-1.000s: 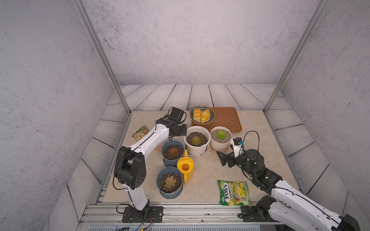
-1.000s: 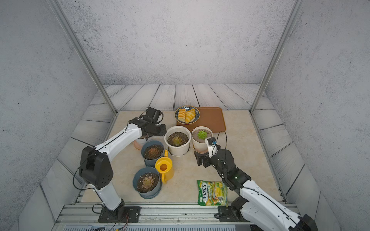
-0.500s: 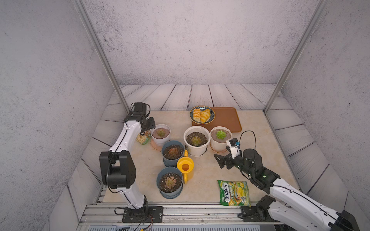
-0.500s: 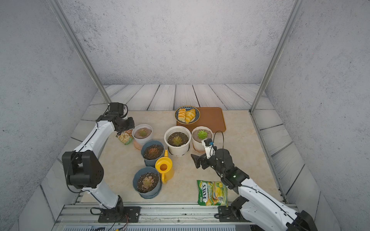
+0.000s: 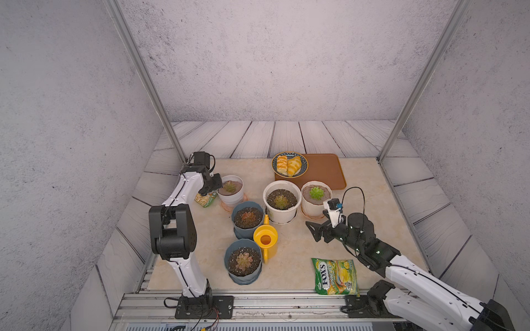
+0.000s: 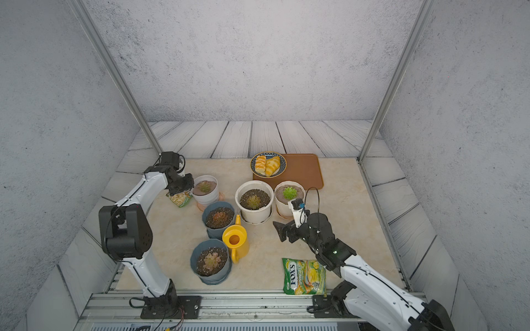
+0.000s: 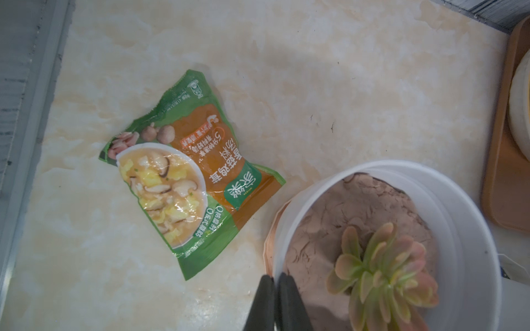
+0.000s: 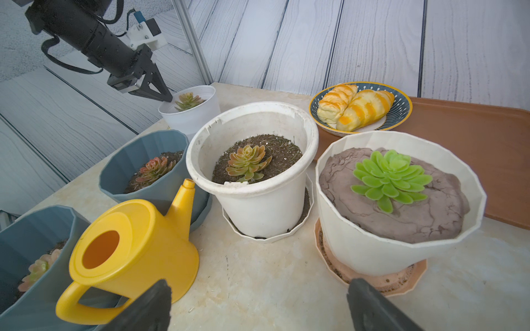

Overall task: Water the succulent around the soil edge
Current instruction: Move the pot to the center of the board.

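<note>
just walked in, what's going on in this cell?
Succulent-watering run, apparently early on. The yellow watering can stands on the table, held by neither arm. The right gripper is open and sits off to the can's side, not touching it. The left gripper is shut, with its tips at the rim of the small white pot on the left side of the table. Whether it actually pinches the rim is unclear.

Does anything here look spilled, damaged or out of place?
Dark soil has spilled into the white saucer under the round white plastic pot. A crumpled green soup packet lies beside the small white pot, odd among plants.
</note>
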Robot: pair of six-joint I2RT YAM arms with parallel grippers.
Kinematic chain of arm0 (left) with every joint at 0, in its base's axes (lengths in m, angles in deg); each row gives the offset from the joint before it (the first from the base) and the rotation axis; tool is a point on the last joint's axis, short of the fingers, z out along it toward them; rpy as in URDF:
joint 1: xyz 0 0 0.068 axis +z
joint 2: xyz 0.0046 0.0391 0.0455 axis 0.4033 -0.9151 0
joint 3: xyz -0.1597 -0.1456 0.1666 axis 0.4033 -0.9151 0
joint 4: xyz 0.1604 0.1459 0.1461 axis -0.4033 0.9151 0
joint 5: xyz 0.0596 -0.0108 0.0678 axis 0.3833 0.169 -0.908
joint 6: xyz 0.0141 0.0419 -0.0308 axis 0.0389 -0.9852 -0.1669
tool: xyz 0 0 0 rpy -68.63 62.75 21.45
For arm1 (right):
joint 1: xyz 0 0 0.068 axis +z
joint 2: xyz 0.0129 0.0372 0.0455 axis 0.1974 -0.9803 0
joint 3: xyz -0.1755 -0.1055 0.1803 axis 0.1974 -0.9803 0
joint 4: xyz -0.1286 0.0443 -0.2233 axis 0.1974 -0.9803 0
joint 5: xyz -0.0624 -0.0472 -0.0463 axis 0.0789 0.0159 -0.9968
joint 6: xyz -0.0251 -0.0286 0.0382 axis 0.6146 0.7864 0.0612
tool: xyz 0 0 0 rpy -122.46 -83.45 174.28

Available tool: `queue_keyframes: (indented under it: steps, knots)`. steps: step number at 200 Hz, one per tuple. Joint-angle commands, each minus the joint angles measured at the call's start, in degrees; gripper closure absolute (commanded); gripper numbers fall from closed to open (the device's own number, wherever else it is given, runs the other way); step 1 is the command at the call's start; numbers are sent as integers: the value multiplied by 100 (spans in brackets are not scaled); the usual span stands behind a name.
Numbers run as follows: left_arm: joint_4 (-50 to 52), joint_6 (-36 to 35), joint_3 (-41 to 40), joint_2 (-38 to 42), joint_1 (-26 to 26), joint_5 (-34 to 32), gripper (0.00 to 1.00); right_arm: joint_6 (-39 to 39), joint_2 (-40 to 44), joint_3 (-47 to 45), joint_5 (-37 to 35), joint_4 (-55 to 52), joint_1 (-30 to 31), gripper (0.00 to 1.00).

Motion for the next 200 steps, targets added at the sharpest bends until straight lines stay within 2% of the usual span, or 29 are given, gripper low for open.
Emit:
queue_keyframes:
  steps: [1, 24, 77, 125, 200]
  knots:
    - [196, -53, -150, 75, -181, -17, 93, -22, 67, 196, 40, 44, 13, 1]
    - [332, -91, -154, 130, -586, -390, 93, -23, 95, 180, 6, 44, 8, 1]
    - [335, 238, -515, 246, -1205, -574, 92, -32, 123, 154, -55, 44, 9, 1]
    - [398, 397, -821, 659, -1447, -771, 91, -40, 128, 180, -86, 0, 13, 1]
    - [458, 578, -935, 766, -1872, -718, 86, -49, 30, 206, -144, -26, 13, 1]
